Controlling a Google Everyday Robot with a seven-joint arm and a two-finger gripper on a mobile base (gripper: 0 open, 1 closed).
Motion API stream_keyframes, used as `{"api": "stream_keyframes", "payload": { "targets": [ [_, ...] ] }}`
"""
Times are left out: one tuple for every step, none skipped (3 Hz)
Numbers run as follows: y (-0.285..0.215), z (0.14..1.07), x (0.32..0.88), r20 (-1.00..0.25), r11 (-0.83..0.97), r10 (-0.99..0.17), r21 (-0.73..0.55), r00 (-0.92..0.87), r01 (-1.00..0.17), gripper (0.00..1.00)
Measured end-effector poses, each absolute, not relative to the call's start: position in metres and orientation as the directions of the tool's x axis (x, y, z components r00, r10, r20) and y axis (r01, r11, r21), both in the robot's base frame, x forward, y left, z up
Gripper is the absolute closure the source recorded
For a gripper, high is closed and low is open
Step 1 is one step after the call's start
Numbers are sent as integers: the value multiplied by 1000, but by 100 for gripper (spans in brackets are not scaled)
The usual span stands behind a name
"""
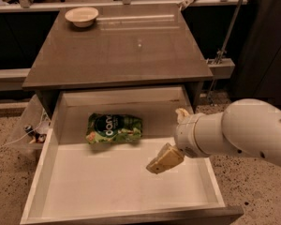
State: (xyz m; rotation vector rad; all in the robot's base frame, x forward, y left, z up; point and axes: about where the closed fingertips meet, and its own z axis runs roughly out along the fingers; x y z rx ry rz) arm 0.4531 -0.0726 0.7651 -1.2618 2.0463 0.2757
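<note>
Green chip bag [114, 128] lay in the open drawer [107, 184], with the gripper [172, 136] hovering to its right.

The bag lay on its side toward the back of the drawer's white bottom, left of centre, touched by nothing; the gripper hung over the drawer's right half, near the bag yet apart from it, its two tan fingers [163, 160] spread apart and empty (one pointed down toward the drawer bottom, the other sat higher by the right wall); the white arm [253, 132] reached in from the right; above, the brown table [122, 55] carried a pale bowl [81, 16] at its far left corner; speckled floor [9, 182] lay around.
</note>
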Motion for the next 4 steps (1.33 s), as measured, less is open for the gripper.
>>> {"api": "stream_keyframes", "payload": {
  "targets": [
    [-31,760,465,-681,598,-638,-144,-360,-789,0],
    [-31,760,465,-681,598,-638,-144,-360,-789,0],
    [-19,759,464,-685,581,-642,-142,-344,-801,0],
    [1,751,462,-689,546,-647,-120,-327,-829,0]
  ]
}}
